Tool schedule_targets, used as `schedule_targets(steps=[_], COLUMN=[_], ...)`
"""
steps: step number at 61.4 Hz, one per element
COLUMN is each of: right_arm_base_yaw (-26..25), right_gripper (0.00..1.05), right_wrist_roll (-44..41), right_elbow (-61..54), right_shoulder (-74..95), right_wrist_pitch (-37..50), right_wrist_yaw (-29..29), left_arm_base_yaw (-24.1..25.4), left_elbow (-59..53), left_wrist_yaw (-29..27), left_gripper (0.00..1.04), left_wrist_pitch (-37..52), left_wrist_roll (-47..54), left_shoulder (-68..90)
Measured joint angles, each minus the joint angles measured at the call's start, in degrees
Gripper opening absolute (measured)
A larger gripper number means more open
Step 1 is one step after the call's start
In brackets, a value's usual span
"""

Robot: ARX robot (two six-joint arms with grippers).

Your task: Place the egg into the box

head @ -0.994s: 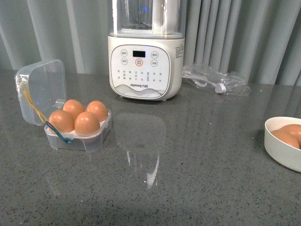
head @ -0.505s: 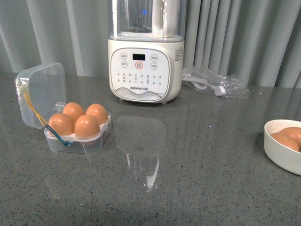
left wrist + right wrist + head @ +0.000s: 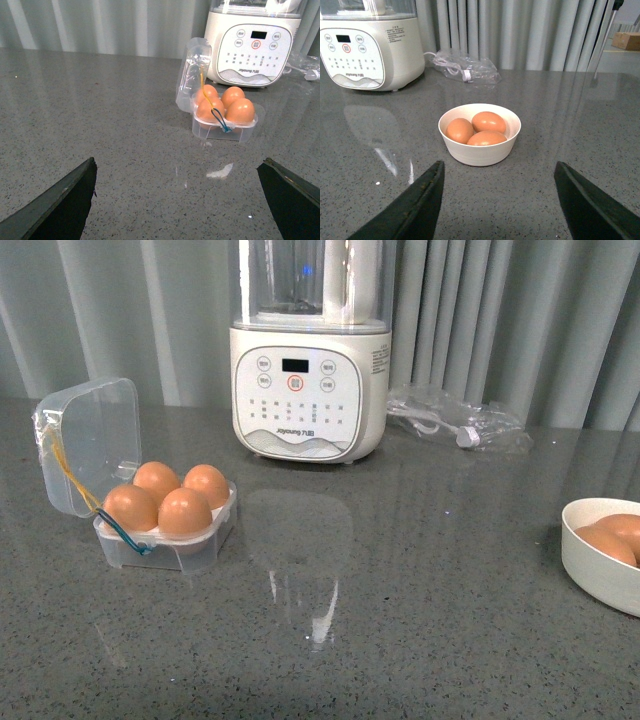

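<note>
The clear box [image 3: 88, 436] stands on the left of the grey counter with its lid up. Several brown eggs [image 3: 184, 512] fill its cups. The left wrist view shows the same box [image 3: 223, 134] and eggs [image 3: 241, 111] ahead of my left gripper [image 3: 177, 205]. That gripper is open, low over bare counter, with nothing between its fingers. A white bowl [image 3: 480, 154] holding three brown eggs [image 3: 488, 121] sits just ahead of my open right gripper [image 3: 497, 207]. The bowl [image 3: 596, 566] is at the right edge of the front view. Neither arm shows in the front view.
A white blender-style appliance [image 3: 308, 380] stands at the back centre, and it also shows in the wrist views [image 3: 252, 47] [image 3: 367, 47]. A clear plastic bag with a cable [image 3: 455, 415] lies to its right. Grey curtains [image 3: 520, 310] close off the back.
The whole front view has shifted slightly, so everything sits a little lower in the picture. Nothing on the counter has moved relative to the rest.
</note>
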Motion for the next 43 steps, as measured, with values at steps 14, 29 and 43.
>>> schedule_targets(steps=[14, 29, 43], right_arm_base_yaw=[0.0, 0.0, 0.0], right_gripper=[0.98, 0.97, 0.97], right_wrist_roll=[0.0, 0.0, 0.0], right_elbow=[0.0, 0.0, 0.0], right_shoulder=[0.0, 0.0, 0.0], right_wrist_pitch=[0.0, 0.0, 0.0], right_wrist_yaw=[0.0, 0.0, 0.1], left_arm_base_yaw=[0.0, 0.0, -10.9], left_elbow=[0.0, 0.0, 7.2], left_wrist_yaw=[0.0, 0.0, -27.8], left_gripper=[0.98, 0.98, 0.98], left_wrist_pitch=[0.0, 0.0, -18.7], left_wrist_roll=[0.0, 0.0, -11.2], left_shoulder=[0.0, 0.0, 12.9])
